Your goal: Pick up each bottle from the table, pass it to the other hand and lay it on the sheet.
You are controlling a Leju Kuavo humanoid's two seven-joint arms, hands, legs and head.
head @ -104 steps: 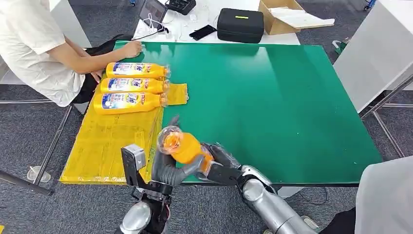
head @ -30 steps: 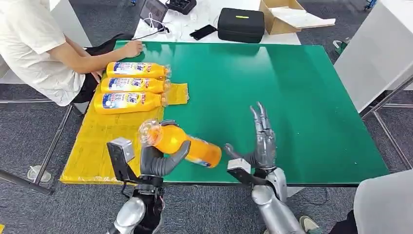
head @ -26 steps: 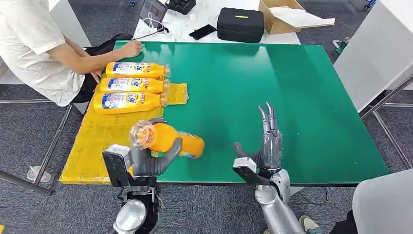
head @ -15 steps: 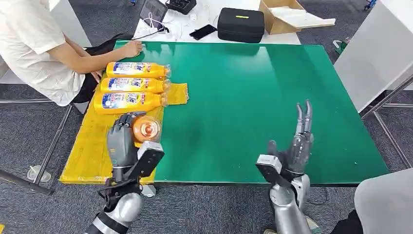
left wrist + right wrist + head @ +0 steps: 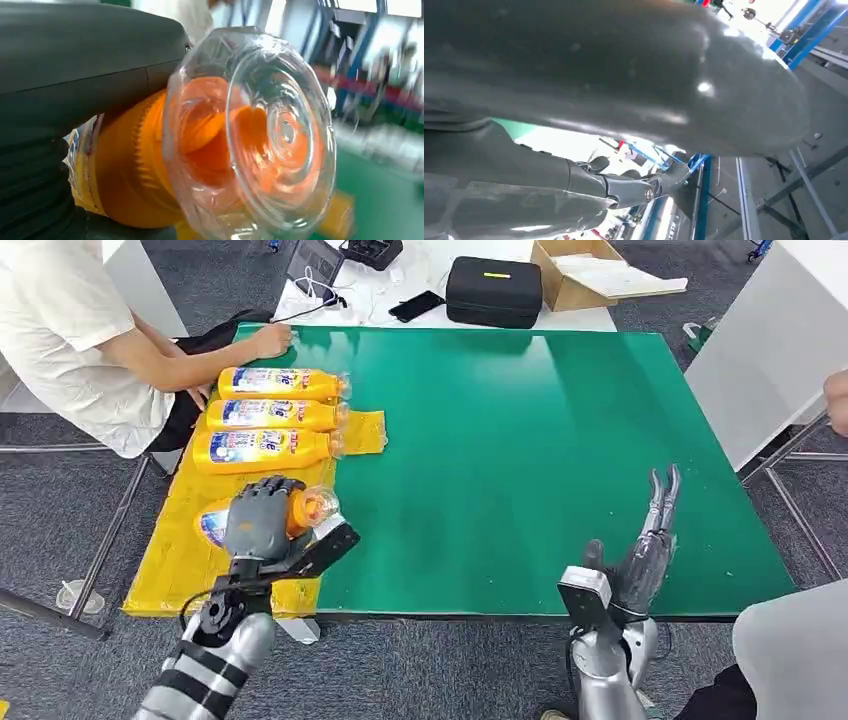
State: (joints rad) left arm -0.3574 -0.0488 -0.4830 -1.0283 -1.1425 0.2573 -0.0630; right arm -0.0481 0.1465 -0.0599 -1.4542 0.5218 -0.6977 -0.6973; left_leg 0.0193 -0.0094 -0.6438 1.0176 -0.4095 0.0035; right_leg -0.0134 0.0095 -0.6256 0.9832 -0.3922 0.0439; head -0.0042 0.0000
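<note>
Left hand [image 5: 262, 517] gripping bottle [image 5: 300, 512], over sheet [image 5: 200, 555]

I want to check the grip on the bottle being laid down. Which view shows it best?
The head view: the left hand wraps the held bottle over the yellow sheet. The left wrist view shows its clear cap close up.

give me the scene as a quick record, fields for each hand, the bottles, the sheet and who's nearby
left hand: grips an orange bottle lying sideways over the yellow sheet
right hand: empty, fingers straight and apart, at the green table's near edge
bottles on sheet: three lying side by side at the far end
sheet: covers the table's left side
nearby: a seated person at the far left corner, one hand on the table
</note>
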